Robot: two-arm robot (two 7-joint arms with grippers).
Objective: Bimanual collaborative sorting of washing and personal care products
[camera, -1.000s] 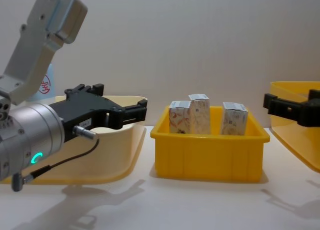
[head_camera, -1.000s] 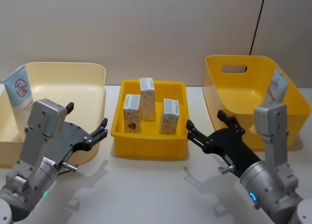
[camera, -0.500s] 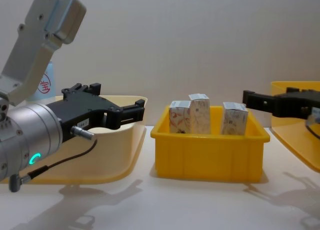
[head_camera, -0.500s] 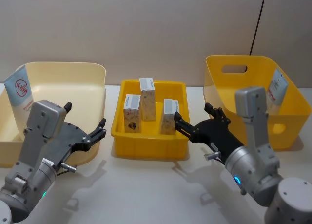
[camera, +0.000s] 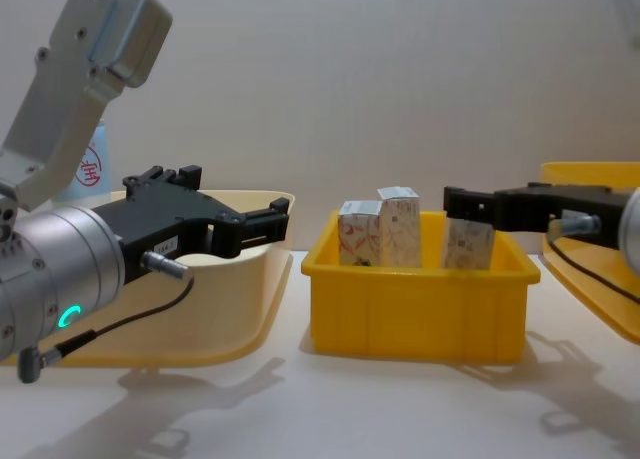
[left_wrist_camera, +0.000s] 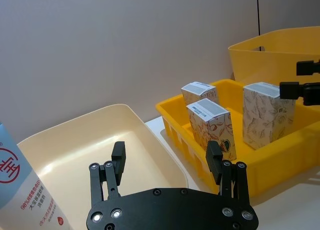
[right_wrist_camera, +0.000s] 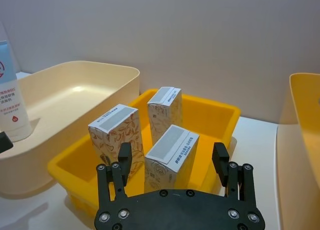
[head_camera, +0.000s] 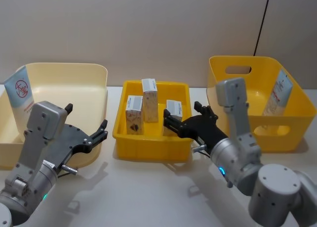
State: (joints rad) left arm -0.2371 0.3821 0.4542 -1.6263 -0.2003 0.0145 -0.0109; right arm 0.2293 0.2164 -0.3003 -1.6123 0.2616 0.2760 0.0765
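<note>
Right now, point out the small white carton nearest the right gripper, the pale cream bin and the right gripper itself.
small white carton (right_wrist_camera: 172,152), right wrist view, its top face.
pale cream bin (head_camera: 99,96), head view, its right wall.
right gripper (right_wrist_camera: 172,162), right wrist view, midway between its fingertips.

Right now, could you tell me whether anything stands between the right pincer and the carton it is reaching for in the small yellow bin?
Nothing visible does. The open right pincer faces the nearest carton directly, above the small yellow bin's rim; the other two cartons stand beyond and beside it.
</note>
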